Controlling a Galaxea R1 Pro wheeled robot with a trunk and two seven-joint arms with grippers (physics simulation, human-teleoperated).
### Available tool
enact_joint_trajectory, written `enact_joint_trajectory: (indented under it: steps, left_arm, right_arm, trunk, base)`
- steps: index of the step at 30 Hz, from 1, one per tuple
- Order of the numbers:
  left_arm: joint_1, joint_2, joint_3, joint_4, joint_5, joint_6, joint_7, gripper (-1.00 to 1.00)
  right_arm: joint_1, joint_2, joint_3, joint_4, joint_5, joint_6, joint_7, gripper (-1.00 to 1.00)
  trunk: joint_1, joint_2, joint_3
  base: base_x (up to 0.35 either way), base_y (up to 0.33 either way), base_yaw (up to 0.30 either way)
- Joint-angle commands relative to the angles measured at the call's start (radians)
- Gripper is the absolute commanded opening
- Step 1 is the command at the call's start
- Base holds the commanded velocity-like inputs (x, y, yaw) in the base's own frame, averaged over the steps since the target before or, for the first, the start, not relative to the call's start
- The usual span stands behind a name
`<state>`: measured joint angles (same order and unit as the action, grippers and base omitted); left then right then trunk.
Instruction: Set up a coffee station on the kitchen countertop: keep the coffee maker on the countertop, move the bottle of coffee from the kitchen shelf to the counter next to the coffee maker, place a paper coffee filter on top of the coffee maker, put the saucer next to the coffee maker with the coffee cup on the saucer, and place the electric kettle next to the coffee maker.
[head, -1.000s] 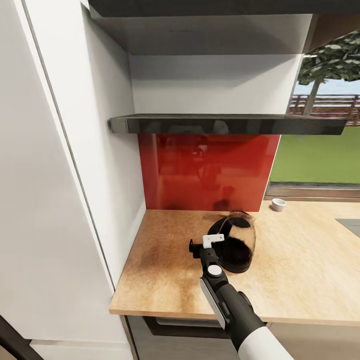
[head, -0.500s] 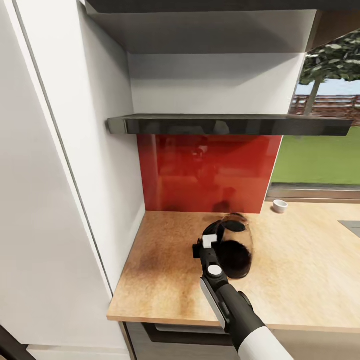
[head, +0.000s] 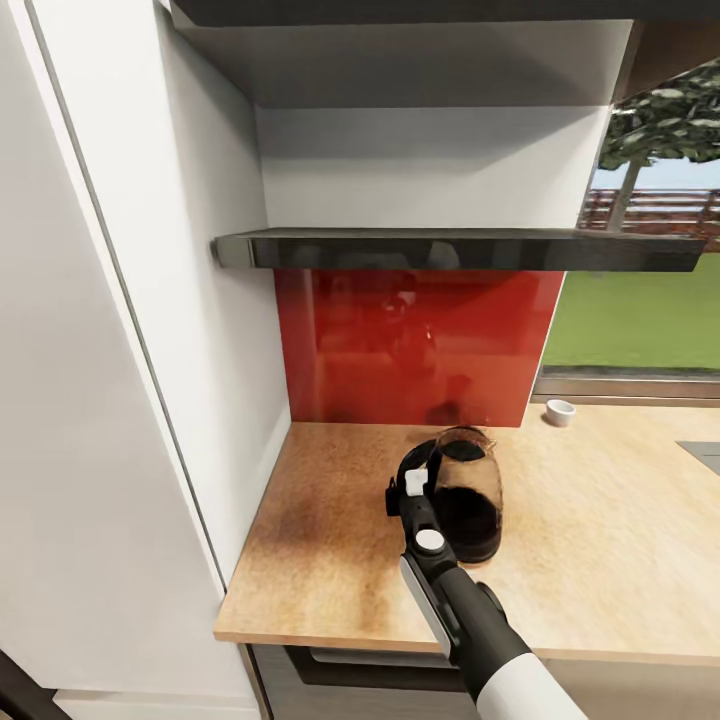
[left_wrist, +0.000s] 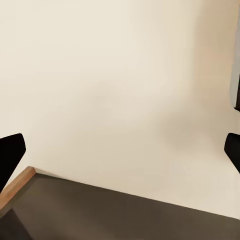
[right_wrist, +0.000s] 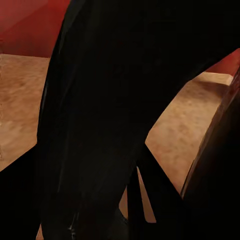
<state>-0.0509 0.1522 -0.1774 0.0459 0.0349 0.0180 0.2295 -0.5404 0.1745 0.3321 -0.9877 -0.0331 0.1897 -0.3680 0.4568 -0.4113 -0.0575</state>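
A glass carafe (head: 468, 500), dark in its lower half and fitted with a black handle, stands upright on the wooden countertop (head: 330, 540) in front of the red backsplash. My right gripper (head: 412, 487) is at the carafe's left side, shut on the handle. That black handle (right_wrist: 100, 125) looms close in the right wrist view, over the wood. A small white cup (head: 560, 411) sits far back on the right by the window. My left gripper (left_wrist: 120, 150) is open, its black fingertips (left_wrist: 11, 155) spread wide, and it faces a cream wall.
A dark shelf (head: 450, 248) spans the wall above the counter, with a second one higher up. A tall white cabinet (head: 120, 380) closes off the left side. A grey inset (head: 703, 453) shows at the counter's right edge.
The carafe was tilted over toward the right and now stands upright. My right gripper has turned with it at the handle. The head camera shifted slightly.
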Motion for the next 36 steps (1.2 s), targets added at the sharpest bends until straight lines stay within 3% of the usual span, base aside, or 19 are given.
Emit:
enact_joint_trajectory:
  steps: [1, 4, 6, 12, 15, 17, 28, 36]
  left_arm:
    - [-0.001, 0.0, -0.008, 0.001, 0.003, 0.002, 0.002, 1.0]
    - [-0.001, 0.001, -0.008, 0.001, 0.003, 0.002, 0.002, 1.0]
    - [-0.001, 0.001, -0.008, 0.001, 0.003, 0.002, 0.002, 1.0]
    - [-0.001, 0.001, -0.009, 0.0, 0.003, 0.002, 0.002, 1.0]
    - [-0.002, -0.005, -0.011, 0.0, 0.002, 0.002, 0.002, 1.0]
    - [-0.003, -0.007, -0.012, 0.0, 0.002, 0.002, 0.002, 1.0]
    - [-0.004, -0.007, -0.009, -0.001, 0.0, 0.0, 0.002, 1.0]
    - [-0.004, -0.01, -0.007, -0.001, -0.001, -0.001, 0.004, 1.0]
  right_arm:
    - [-0.001, 0.0, 0.003, -0.006, -0.004, 0.005, -0.007, -1.0]
    - [-0.001, 0.0, 0.004, -0.036, -0.004, 0.008, -0.006, -1.0]
    - [-0.001, 0.0, 0.003, -0.129, -0.003, 0.011, -0.004, -1.0]
    - [-0.001, 0.0, 0.011, -0.245, 0.0, 0.02, -0.003, -1.0]
    - [0.0, 0.0, 0.012, -0.331, 0.004, 0.051, -0.003, -1.0]
    - [0.0, 0.0, 0.012, -0.362, 0.006, 0.111, -0.003, -1.0]
    - [0.003, 0.0, 0.016, -0.392, 0.005, 0.132, -0.003, -1.0]
    - [0.005, 0.0, 0.015, -0.414, 0.013, 0.131, -0.005, -1.0]
  trunk:
    - [0.001, -0.002, -0.002]
    - [0.001, -0.002, -0.002]
    - [0.001, -0.002, -0.002]
    - [0.001, -0.002, -0.002]
    - [0.001, -0.002, -0.002]
    - [0.001, -0.002, -0.002]
    - [0.001, -0.002, -0.002]
    - [0.001, -0.002, 0.004]
  base:
    - [0.0, 0.0, 0.0]
    - [0.0, 0.0, 0.0]
    - [0.0, 0.0, 0.0]
    - [0.0, 0.0, 0.0]
    - [0.0, 0.0, 0.0]
    - [0.0, 0.0, 0.0]
    - [0.0, 0.0, 0.0]
    - [-0.216, -0.199, -0.168]
